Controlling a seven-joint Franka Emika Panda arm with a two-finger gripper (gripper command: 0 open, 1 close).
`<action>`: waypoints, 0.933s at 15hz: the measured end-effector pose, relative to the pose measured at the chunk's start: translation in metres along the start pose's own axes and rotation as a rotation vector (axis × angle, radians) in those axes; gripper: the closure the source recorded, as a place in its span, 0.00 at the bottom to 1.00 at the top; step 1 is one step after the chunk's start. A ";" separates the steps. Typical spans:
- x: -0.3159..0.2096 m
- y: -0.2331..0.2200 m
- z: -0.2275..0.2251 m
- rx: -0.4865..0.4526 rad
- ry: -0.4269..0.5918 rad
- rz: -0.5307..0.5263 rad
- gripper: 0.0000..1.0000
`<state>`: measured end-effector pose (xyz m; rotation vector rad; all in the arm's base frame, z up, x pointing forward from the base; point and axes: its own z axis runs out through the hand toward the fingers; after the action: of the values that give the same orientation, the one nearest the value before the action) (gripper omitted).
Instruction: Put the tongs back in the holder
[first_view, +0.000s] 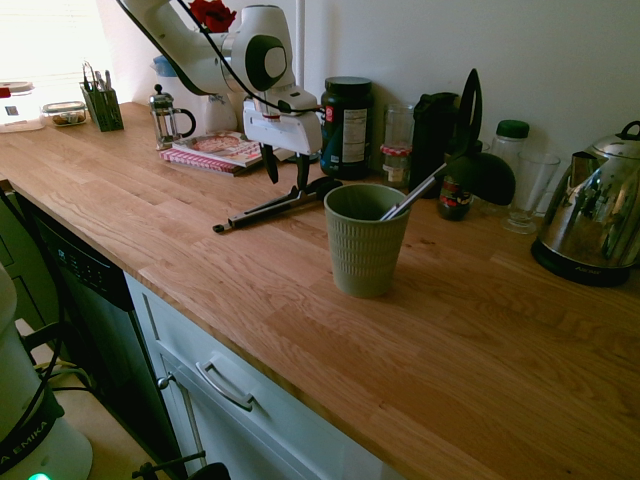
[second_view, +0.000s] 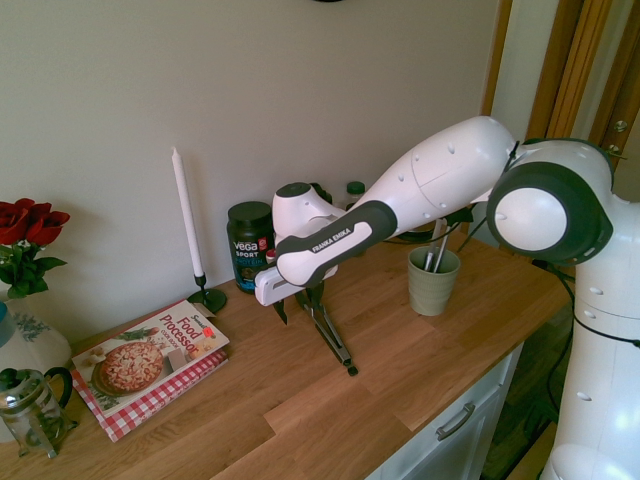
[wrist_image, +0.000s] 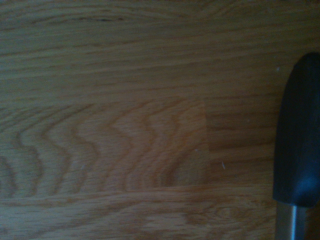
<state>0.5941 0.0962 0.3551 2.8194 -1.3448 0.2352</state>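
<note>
Pen caddy (first_view: 102, 108): small and dark green, at the far left of the wooden worktop (first_view: 300, 300); what stands in it is too small to name.
French press (first_view: 166, 117): beside a cookbook (first_view: 222, 148), whose right end is hidden behind the arm.
Gripper (first_view: 286, 172): pointing down over the tongs, jaws wide apart and empty; fingertips above the tongs, not touching them.
Tongs (first_view: 275, 208): lying flat on the worktop, just left of the holder; the end near the holder is partly covered by a finger.
Holder (first_view: 364, 240): olive ribbed cup, upright, with a ladle (first_view: 478, 150) leaning in it.
Wrist view: one black tong tip (wrist_image: 299, 135), blurred and cut by the edge.
Kettle (first_view: 592, 210): cut off at right.
</note>
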 end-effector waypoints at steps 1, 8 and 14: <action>-0.001 -0.002 0.002 -0.003 -0.002 -0.003 1.00; 0.000 -0.002 0.009 -0.031 -0.011 -0.003 1.00; -0.002 0.000 0.014 -0.036 -0.015 -0.004 1.00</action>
<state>0.5943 0.0966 0.3414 2.7993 -1.3324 0.1879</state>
